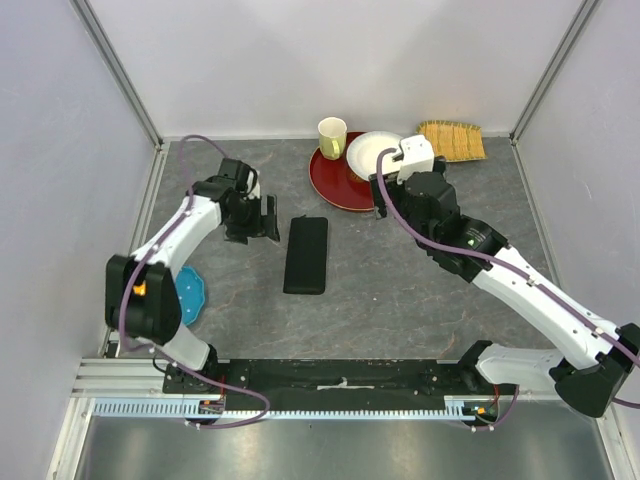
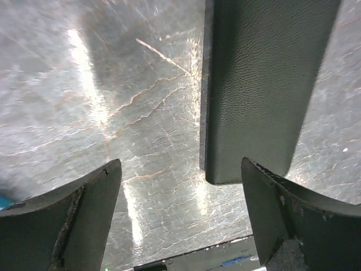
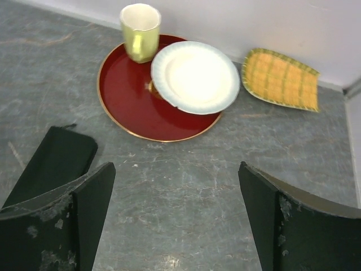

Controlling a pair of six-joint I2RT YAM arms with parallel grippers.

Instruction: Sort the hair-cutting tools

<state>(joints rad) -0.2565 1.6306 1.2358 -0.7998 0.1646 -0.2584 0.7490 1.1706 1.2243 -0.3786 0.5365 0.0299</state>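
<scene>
A black case (image 1: pixel 305 255) lies flat on the desk (image 1: pixel 400 300), the left claw (image 1: pixel 262 218) just beside it. Behind, a red tray (image 1: pixel 335 187) holds a yellow cup (image 1: pixel 332 132) and white plate (image 1: pixel 368 152), a woven mat (image 1: pixel 452 140) nearby.

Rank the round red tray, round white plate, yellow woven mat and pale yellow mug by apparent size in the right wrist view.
Largest to smallest:
1. round red tray
2. round white plate
3. yellow woven mat
4. pale yellow mug
All lie similarly far away.

The grey table (image 1: pixel 400 290) carries a black case (image 1: pixel 305 255), red tray (image 1: pixel 335 187), woven mat (image 1: pixel 452 140) and perhaps a blue dish (image 1: pixel 192 292).
</scene>
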